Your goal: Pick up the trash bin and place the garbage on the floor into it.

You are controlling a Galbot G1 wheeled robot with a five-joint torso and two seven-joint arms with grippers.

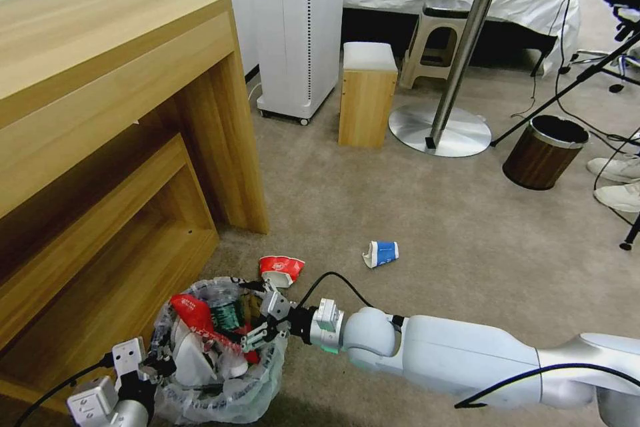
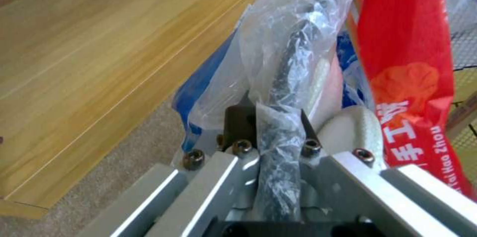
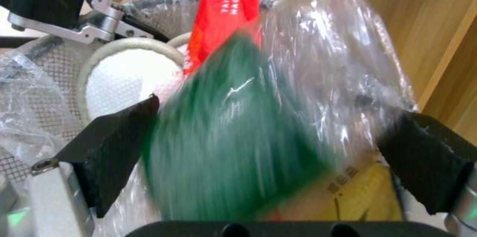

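Head high; wrists close, sharing trash bin.

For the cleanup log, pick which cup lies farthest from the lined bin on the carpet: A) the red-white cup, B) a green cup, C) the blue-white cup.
C: the blue-white cup lies out on the open carpet, while the red-white cup sits right at the rim of the lined bin.
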